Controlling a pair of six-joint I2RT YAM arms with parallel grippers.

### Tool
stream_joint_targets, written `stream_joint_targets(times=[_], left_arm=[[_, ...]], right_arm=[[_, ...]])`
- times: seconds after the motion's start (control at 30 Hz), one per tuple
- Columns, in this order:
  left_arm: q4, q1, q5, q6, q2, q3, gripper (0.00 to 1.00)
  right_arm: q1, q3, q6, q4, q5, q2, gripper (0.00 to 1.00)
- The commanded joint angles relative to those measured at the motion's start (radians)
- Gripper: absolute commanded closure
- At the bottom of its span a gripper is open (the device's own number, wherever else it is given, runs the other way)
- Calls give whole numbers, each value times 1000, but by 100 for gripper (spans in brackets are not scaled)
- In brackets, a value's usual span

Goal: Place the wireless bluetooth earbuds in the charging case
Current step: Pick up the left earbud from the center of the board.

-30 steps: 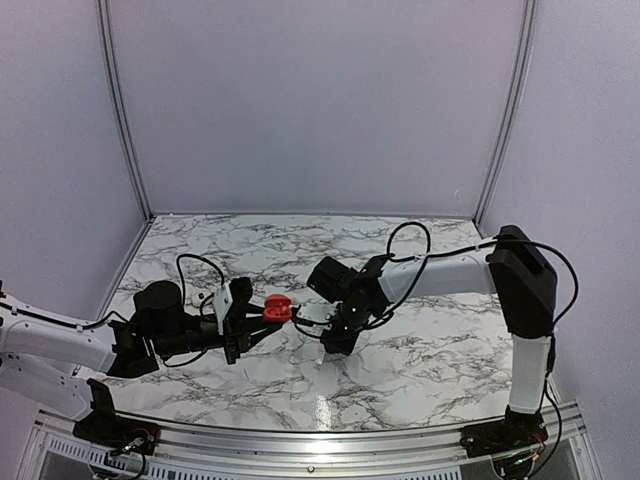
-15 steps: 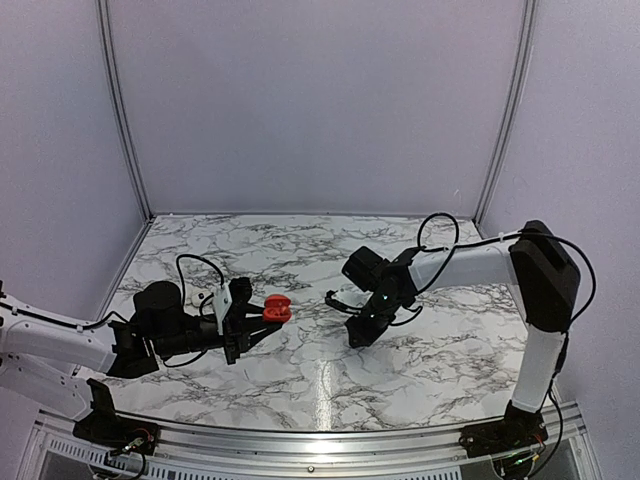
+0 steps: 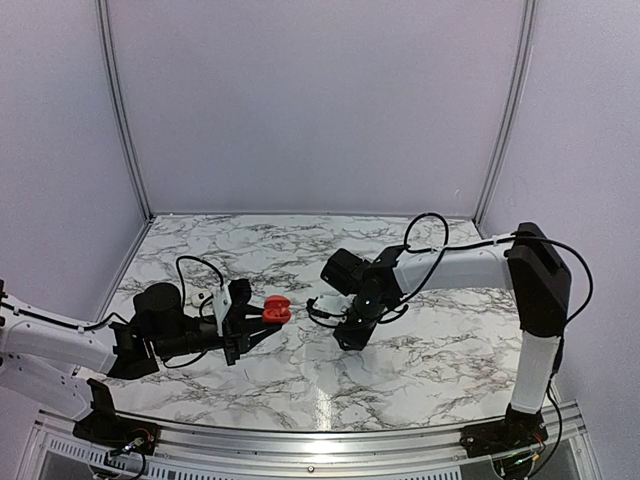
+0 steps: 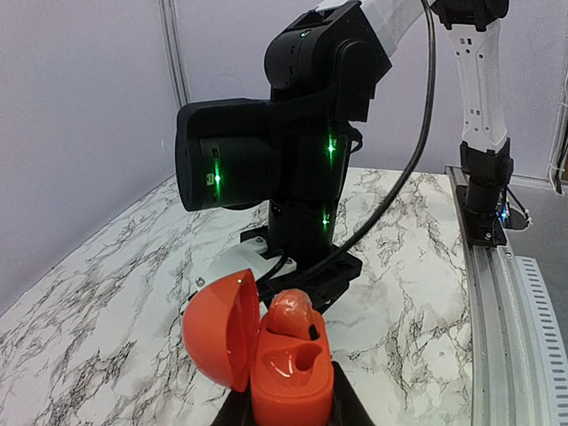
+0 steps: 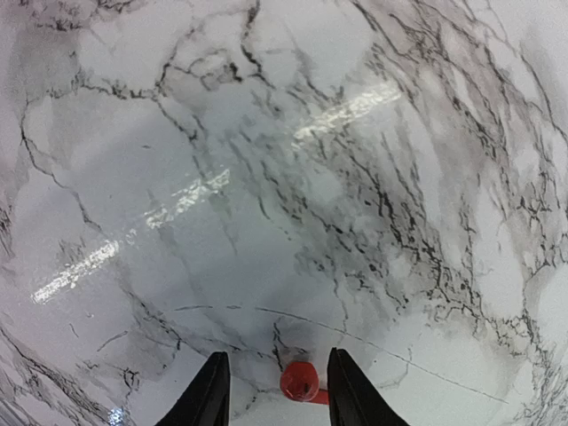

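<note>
At the far left, the left arm's black-and-white links reach low across the white, grey-veined marble table [image 3: 420, 350]. The left hand [image 3: 265, 316] is clamped tight on the base of the small, round red plastic charging case [image 3: 277, 308], holding it up off the table. In the left wrist view the case's hinged lid [image 4: 222, 328] stands open to the left. A tiny red, curved plastic earbud, the seated earbud [image 4: 288, 311], sits in the far socket. The near socket [image 4: 306, 359] shows its bare moulded hollow.

To the right of the case, and apart from it, the right hand [image 3: 350, 338] points down at the table from the end of the black wrist. The right wrist view shows its two black fingers [image 5: 209, 395] parted partway. Another tiny red plastic earbud, the loose earbud [image 5: 300, 380], lies on the marble in the gap between them. It lies closer to the finger on the right of that view, with a sliver of table showing on each side, so neither finger grips it. Farther right, the right arm's white forearm runs back to its black elbow, above the base at the near edge.
</note>
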Motion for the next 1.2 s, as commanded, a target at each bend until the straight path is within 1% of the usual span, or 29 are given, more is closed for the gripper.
stream_joint_targets(times=[0.0, 0.23, 0.33, 0.43, 0.67, 0.77, 0.9, 1.17], left_arm=[[39, 4, 13, 2, -13, -11, 100], [41, 4, 14, 10, -14, -10, 100], [41, 4, 15, 10, -16, -11, 100], [41, 4, 12, 12, -20, -13, 100], [41, 4, 16, 22, -11, -4, 100], [41, 4, 16, 23, -13, -5, 100], [41, 4, 16, 21, -15, -8, 100], [41, 4, 12, 26, -10, -4, 100]], right_arm=[[33, 50, -146, -79, 71, 22, 61], [29, 66, -168, -87, 140, 11, 59], [20, 57, -170, -87, 138, 21, 59], [21, 51, -167, -87, 96, 25, 59], [21, 55, -165, -100, 142, 68, 59], [18, 56, -155, -86, 176, 85, 61], [-16, 69, -135, -73, 202, 98, 64], [-65, 84, -109, -63, 219, 120, 69]])
